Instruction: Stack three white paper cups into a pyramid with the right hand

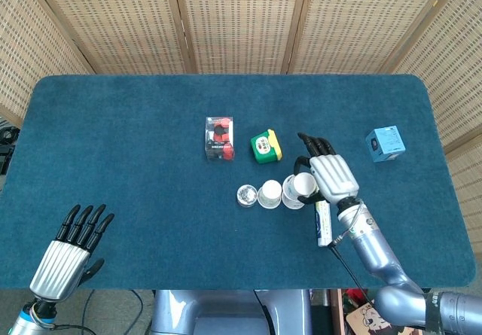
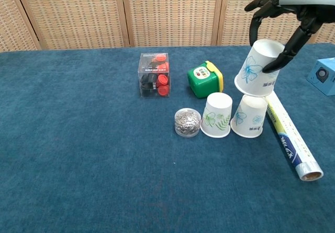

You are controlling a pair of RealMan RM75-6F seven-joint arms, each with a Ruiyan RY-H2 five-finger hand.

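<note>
Chest view shows the right hand (image 2: 285,21) gripping an upside-down white paper cup (image 2: 257,68), dark fingers wrapped around its upper part. The held cup tilts slightly and hangs just above the right-hand base cup (image 2: 249,115), its rim still clear of that cup's top. The left-hand base cup (image 2: 217,114) stands just beside its partner, both inverted on the blue table (image 2: 78,154).

To finish well, the held cup probably needs to shift toward the gap between the two base cups, level out, and come down so its rim bridges both tops before the fingers let go. A gentle release matters, since light paper cups tip easily.

The cups are thin, tapered and smooth, printed with faint blue and green leaf patterns. The table covering looks like soft, short-pile felt. A long plastic-wrapped roll (image 2: 287,135) lies just right of the cups, and a small round clear container (image 2: 187,122) of metal clips sits just left of them. Behind stand a green and yellow box (image 2: 205,79) and a clear box (image 2: 154,75) of red and black items.

In the head view the left hand (image 1: 71,246) rests empty at the table's near corner, fingers apart.
</note>
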